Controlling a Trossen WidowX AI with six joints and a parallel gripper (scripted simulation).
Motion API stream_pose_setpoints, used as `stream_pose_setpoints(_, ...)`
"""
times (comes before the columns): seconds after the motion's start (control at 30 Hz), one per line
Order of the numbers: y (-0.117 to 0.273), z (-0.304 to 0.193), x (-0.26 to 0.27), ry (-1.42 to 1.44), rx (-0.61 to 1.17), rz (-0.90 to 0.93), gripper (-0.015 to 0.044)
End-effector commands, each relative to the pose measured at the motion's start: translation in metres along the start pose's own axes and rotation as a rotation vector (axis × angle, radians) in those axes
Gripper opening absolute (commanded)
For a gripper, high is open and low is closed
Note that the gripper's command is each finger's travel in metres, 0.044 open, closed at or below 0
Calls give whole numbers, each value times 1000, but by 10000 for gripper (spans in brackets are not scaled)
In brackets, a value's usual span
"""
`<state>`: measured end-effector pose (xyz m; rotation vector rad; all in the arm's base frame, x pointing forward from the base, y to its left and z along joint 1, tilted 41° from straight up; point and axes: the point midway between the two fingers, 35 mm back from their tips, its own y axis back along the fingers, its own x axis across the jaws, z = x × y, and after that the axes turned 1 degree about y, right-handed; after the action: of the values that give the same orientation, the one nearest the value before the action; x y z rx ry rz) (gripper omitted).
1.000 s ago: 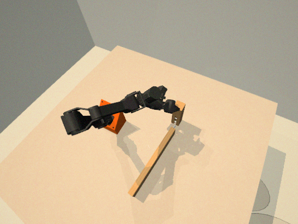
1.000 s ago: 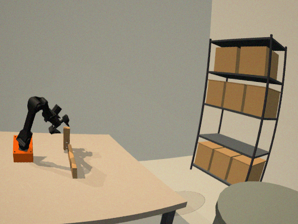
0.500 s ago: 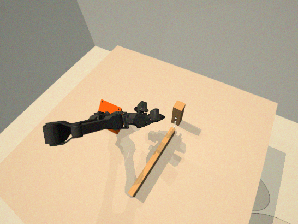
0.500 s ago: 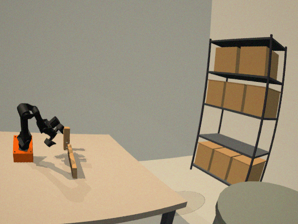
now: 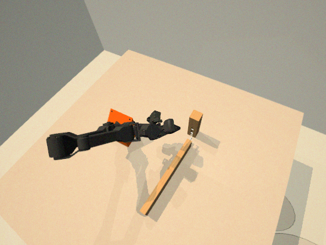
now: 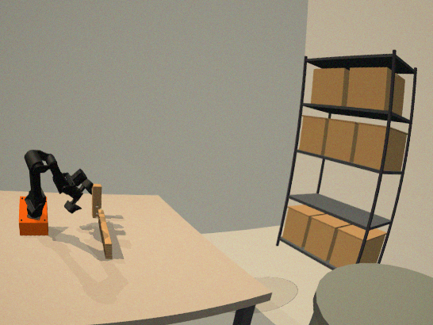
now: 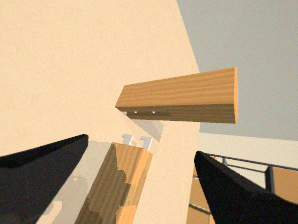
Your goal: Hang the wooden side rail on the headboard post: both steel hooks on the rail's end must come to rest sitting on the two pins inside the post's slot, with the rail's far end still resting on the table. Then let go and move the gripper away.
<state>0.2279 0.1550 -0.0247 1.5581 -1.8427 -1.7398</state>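
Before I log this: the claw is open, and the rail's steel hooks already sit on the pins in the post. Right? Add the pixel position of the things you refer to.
Not quite: the wrist view shows the hooks (image 7: pixel 146 143) short of the post (image 5: pixel 194 123) (image 6: pixel 97 200) (image 7: pixel 185 95), off its pins. The claw (image 7: pixel 142 147) is open.

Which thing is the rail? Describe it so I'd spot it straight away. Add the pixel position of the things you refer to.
On the big pale table (image 5: pixel 239 179) (image 6: pixel 178 269), find the short upright post (image 5: pixel 194 125) (image 6: pixel 97 201) (image 7: pixel 180 95). The rail (image 5: pixel 167 176) (image 6: pixel 105 235) (image 7: pixel 115 185) is the long wooden bar lying beside it, with two steel hooks (image 7: pixel 137 141) on its near end.
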Motion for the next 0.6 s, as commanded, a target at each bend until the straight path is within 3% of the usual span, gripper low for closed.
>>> stream_pose_setpoints(0.0, 0, 0, -1, -11, -4, -2, 440)
stream_pose_setpoints(0.47, 0, -10, -24, -1197, -6, 178, 440)
stream_pose_setpoints(0.57, 0, -10, -25, -1255, -1, 188, 440)
